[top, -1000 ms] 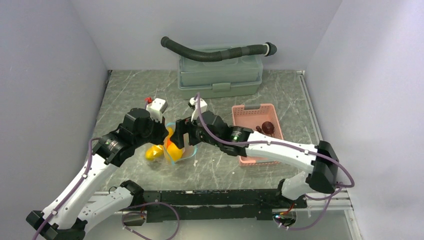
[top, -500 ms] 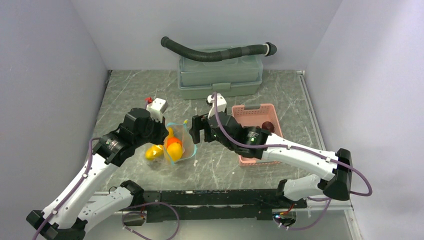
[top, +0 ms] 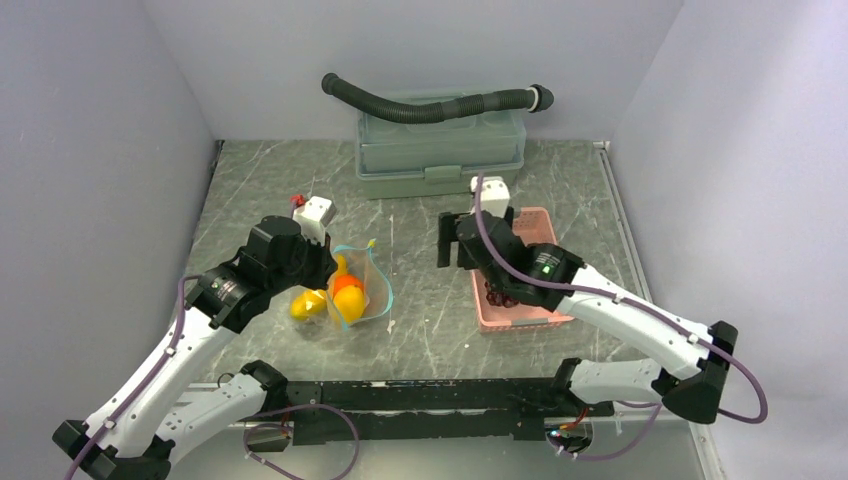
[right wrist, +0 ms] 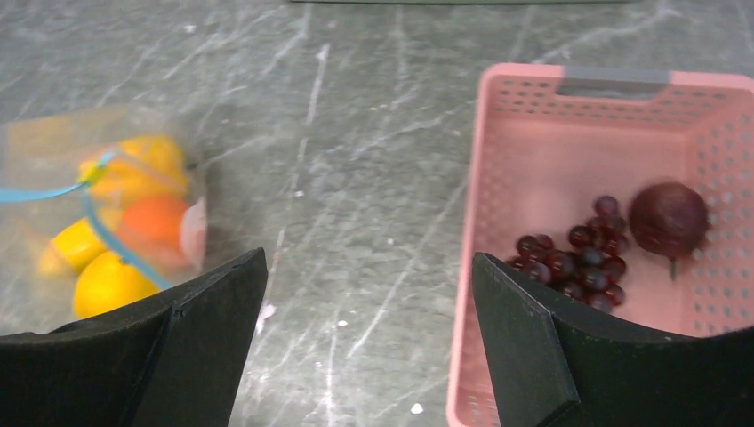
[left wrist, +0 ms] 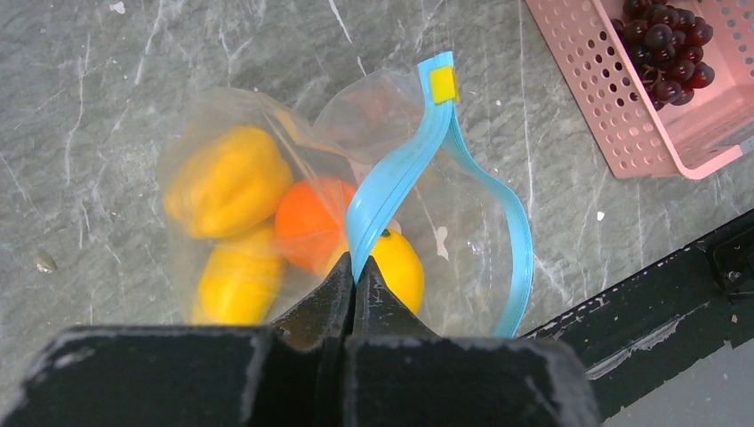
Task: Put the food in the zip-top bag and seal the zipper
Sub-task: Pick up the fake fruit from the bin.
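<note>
On the left, the left fingers [left wrist: 324,298] are seen clenched tight on the zipper [left wrist: 400,169]. The teal-blue strip is pinched partway along, with no gap left between the tips. By that grip one lip of the zip-top bag [left wrist: 462,240] is lifted off the counter [left wrist: 107,53]. The other lip is bowed outward, so the mouth is held agape. A small yellow tab [left wrist: 442,84] is carried at the strip's far end.

Inside the clear plastic, three lemon-like pieces [left wrist: 227,178] are gathered around an orange ball [left wrist: 307,222], all pressed together. Two of the yellow pieces are lodged at the bag's closed end, and the third is found just beside the pinched strip. The body of the bag is rested on the counter.

Further right, the right fingers [right wrist: 187,356] are spread wide, and nothing is held or touched between them. They are poised above bare counter between the bag and the pink basket [right wrist: 569,80], close to the basket's left wall in the overhead view.

On the basket's floor a dark purple grape bunch [right wrist: 569,258] is seen, with a dark round fruit [right wrist: 669,218] just beside it on the right. The grapes are thus outside the bag and well apart from it.
</note>
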Robot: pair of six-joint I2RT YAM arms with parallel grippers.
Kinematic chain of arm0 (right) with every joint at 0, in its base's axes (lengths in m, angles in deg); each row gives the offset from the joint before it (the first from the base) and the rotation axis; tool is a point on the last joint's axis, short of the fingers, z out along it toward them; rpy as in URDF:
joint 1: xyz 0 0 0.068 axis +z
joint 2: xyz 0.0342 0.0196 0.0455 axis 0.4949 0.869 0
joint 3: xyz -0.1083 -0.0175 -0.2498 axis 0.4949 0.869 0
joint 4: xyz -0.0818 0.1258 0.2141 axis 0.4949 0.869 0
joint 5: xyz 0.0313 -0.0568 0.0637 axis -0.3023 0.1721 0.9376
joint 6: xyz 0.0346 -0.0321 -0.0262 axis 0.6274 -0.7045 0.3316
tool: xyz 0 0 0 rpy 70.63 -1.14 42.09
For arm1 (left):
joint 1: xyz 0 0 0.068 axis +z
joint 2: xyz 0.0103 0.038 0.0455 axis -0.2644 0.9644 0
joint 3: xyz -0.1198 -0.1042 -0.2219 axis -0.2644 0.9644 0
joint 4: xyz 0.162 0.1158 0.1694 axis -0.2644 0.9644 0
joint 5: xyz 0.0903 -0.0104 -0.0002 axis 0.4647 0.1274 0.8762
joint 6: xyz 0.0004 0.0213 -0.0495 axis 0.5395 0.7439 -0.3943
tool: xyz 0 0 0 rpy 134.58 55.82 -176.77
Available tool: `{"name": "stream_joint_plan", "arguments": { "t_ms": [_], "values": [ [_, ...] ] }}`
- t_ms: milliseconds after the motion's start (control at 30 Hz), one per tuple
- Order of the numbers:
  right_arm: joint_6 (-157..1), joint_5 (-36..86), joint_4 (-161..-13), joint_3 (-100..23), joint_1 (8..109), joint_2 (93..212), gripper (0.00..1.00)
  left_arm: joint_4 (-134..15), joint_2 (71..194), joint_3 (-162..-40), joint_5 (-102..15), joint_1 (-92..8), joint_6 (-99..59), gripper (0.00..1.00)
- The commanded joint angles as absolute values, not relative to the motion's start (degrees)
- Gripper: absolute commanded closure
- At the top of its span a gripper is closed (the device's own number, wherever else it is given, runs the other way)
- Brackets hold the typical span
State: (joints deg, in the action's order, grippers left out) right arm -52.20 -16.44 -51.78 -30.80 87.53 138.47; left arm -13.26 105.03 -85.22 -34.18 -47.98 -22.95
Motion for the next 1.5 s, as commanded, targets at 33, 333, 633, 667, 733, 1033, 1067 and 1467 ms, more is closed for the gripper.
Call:
{"name": "stream_joint_plan", "arguments": {
  "t_ms": [33, 333, 633, 667, 733, 1033, 1067, 1467],
  "values": [
    [-49.1, -16.7, -45.4, -28.1, 81.9, 134.3, 0.12, -14.4, 104.9, -85.4, -33.9, -48.0, -22.6, 1.00],
    [-45.8, -13.3, -40.9, -21.8, 73.5, 131.1, 0.11, -14.3, 105.0, -85.4, -33.8, -48.0, -22.5, 1.00],
    [-43.8, -9.4, -41.5, -17.1, 69.2, 133.1, 0.10, -14.3, 105.1, -85.3, -33.9, -48.0, -22.5, 1.00],
    [-43.8, -8.7, -42.3, -16.5, 68.6, 133.2, 0.09, -14.4, 105.2, -85.4, -34.0, -48.0, -22.5, 1.00],
    [-43.8, -7.4, -44.0, -15.1, 67.1, 133.6, 0.09, -14.3, 105.3, -85.4, -34.1, -48.0, -22.5, 1.00],
    [-43.7, -2.2, -49.4, -9.8, 61.9, 136.9, 0.09, -14.3, 105.0, -85.4, -34.2, -48.0, -22.5, 1.00],
    [-43.7, -1.6, -50.3, -9.3, 61.5, 137.4, 0.09, -14.4, 105.0, -85.4, -34.3, -48.0, -22.4, 1.00],
    [-43.8, 1.1, -55.1, -6.6, 58.3, 143.5, 0.09, -14.4, 105.1, -85.3, -34.3, -48.0, -22.5, 1.00]
  ]
}}
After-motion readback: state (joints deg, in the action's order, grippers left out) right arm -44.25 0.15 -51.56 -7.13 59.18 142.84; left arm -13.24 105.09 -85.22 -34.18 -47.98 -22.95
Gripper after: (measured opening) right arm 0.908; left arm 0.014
